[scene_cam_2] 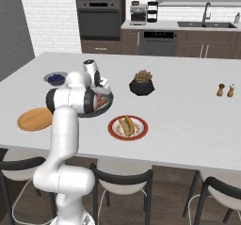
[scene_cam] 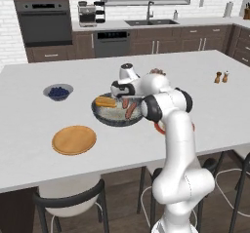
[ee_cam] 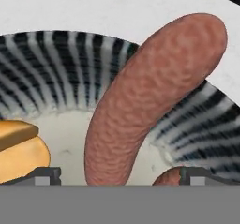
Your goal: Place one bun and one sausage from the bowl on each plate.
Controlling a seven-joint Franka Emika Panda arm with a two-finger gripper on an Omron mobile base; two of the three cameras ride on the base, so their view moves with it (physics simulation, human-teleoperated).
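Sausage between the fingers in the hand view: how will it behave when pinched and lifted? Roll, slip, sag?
The sausage is round and curved, leaning on the bowl wall, so it may roll or pivot as the open fingers close. Its skin looks bumpy, so little slip is likely. It looks thick and holds its curve, so probably little sag.

On the white island (scene_cam_2: 179,120), the red-rimmed plate (scene_cam_2: 128,127) already holds a bun — the wooden plate (scene_cam_2: 34,119) lies bare at nine o'clock.
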